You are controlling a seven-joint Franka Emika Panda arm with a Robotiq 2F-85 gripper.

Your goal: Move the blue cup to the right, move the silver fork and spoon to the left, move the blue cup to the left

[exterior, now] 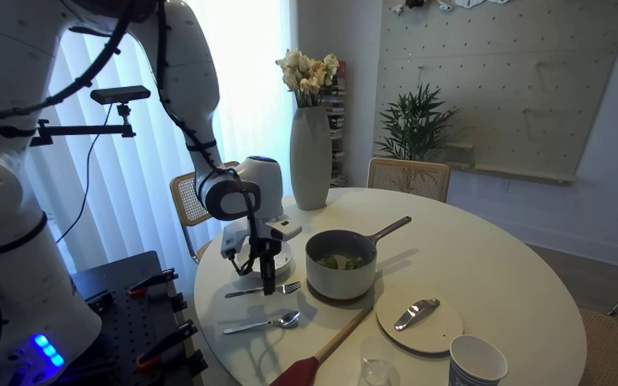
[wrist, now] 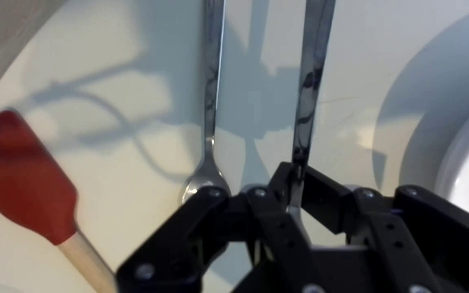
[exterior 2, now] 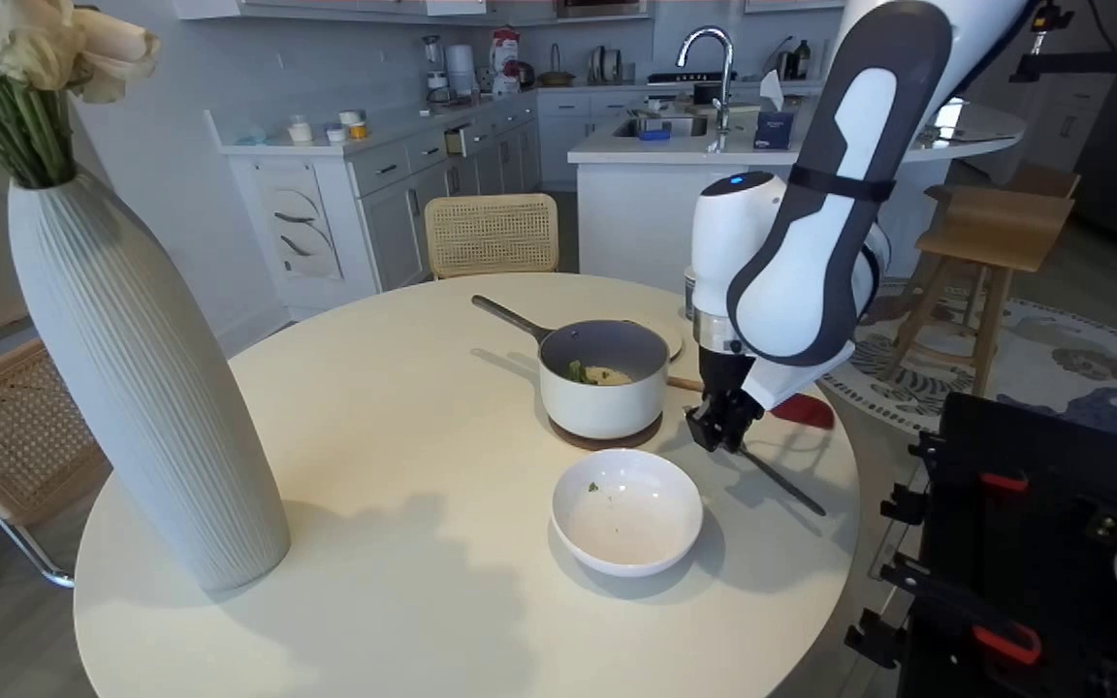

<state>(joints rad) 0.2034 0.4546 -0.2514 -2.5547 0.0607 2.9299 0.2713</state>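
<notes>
Silver metal runs between the fingers (wrist: 326,201), which are closed on the fork (wrist: 310,93) near its neck, presumably because that slim stretch pinches easily; it is clear of the tabletop (exterior: 502,268). The spoon (wrist: 211,93) lies roughly alongside, near the robot-side edge, the gap probably leaving room to reach either piece. What I take for the blue cup (exterior: 476,363) stands upright towards the edge opposite the vase (exterior: 310,161), perhaps to leave the cutlery a free path.
</notes>
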